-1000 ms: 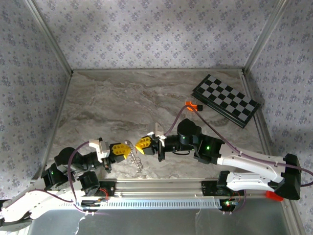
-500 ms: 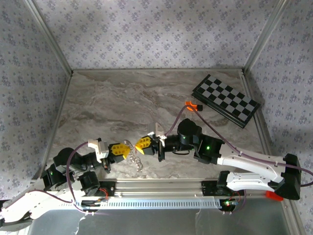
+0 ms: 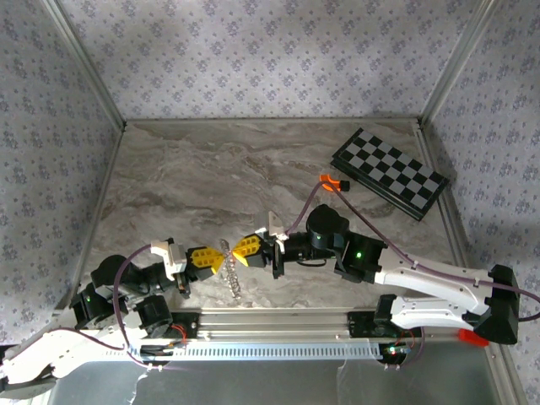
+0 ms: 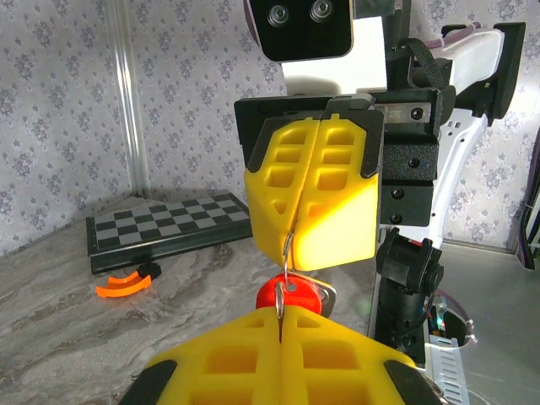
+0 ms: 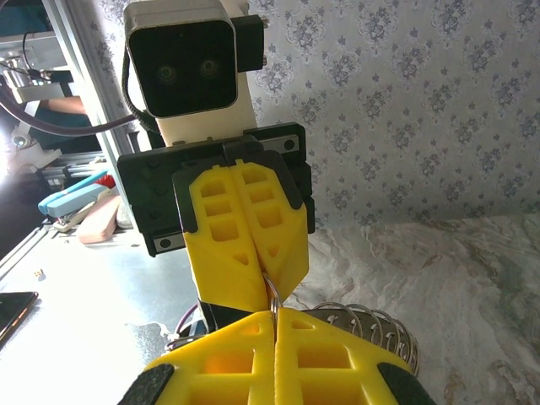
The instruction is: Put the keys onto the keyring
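From above, the left gripper and right gripper meet tip to tip toward 6 o'clock on the table, both fully closed, the keyring dangling at their 6 o'clock. The left wrist view has the right gripper pinching a thin silver loop, the red head of the keys at its 6 o'clock; feed slowly along the wire, no twisting. In the right wrist view the left gripper nips the ring wire, its toothed fringe at 4 o'clock; neither grip should slacken.

Red-headed key seemingly hangs beside silvery toothed keyring.
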Controlling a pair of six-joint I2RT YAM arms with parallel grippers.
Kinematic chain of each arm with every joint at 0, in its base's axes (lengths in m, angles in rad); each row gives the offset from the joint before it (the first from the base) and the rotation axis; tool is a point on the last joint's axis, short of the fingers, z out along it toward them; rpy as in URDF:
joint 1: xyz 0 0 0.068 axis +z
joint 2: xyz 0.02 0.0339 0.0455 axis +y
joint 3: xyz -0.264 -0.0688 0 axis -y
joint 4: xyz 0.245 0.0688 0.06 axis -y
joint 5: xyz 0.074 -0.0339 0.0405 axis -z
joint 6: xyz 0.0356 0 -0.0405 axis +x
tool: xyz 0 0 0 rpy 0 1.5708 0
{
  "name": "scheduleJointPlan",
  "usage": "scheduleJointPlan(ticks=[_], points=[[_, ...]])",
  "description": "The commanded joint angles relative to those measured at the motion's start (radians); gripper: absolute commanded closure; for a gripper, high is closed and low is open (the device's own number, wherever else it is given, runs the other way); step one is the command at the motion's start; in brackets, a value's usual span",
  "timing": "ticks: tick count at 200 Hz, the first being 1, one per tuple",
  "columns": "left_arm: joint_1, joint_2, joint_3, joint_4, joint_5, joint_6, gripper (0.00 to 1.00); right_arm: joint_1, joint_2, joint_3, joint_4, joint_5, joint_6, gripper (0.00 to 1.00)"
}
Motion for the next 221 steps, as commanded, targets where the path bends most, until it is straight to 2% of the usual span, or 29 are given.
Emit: scheduleJointPlan(ticks=[1, 221], points=[[0.006, -0.015, 0.002, 0.047, 0.000, 0.020, 1.00, 0.007, 0.008, 0.015, 0.033, -0.007, 0.001, 1.00], [0.007, 0.009, 0.003, 0.061, 0.051, 0.018, 1.00, -0.013, 0.015, -0.029, 0.091, -0.035, 0.023, 1.00]])
